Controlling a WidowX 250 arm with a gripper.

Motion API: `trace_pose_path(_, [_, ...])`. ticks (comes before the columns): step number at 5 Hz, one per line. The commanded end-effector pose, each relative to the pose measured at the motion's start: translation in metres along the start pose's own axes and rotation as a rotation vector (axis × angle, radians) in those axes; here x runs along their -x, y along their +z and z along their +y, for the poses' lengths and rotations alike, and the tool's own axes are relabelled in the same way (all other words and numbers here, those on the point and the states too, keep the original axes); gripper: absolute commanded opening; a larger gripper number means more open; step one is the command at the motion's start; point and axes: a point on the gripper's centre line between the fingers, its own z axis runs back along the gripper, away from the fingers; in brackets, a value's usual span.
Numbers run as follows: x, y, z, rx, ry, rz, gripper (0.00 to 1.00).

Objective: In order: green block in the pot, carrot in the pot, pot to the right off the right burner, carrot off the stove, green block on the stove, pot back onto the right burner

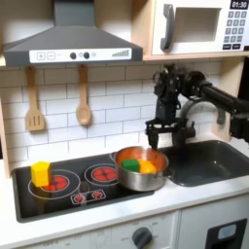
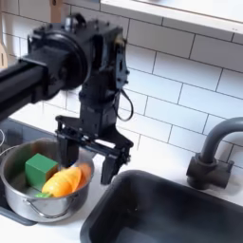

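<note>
Gripper (image 1: 158, 136) hangs above the pot (image 1: 142, 178) in the first exterior view, fingers spread wide apart, nothing between them; in the second exterior view the gripper (image 2: 88, 160) sits at the pot's (image 2: 17, 196) back-right rim with its two black fingers (image 2: 107, 163) pointing down, empty. Below the gripper, inside the pot: green block (image 2: 41, 169) and carrot (image 2: 63, 181), touching each other (block toward the second exterior view's left, carrot lying under the gripper tips). Same pair reads as a green block (image 1: 130, 165) and an orange carrot (image 1: 147, 167) in the first exterior view. Pot stands on the stove (image 1: 29, 202), partly over the right burner (image 1: 100, 174), below and slightly left of the gripper in the first exterior view. Sink (image 1: 199, 163) lies to the gripper's right in the first exterior view; sink (image 2: 161, 214) with faucet (image 2: 212, 152) is right of and below the gripper in the second exterior view. Yellow block (image 1: 41, 174) stands on the left burner, well apart from the gripper.
</note>
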Motion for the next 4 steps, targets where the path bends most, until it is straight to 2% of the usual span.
trace_pose_path(1, [0.0036,0.0081,0.03,-0.006,0.058,0.002,1.0])
trace_pose_path(4, [0.0034,0.0011,0.0396,-0.009,0.034,0.008,1.0])
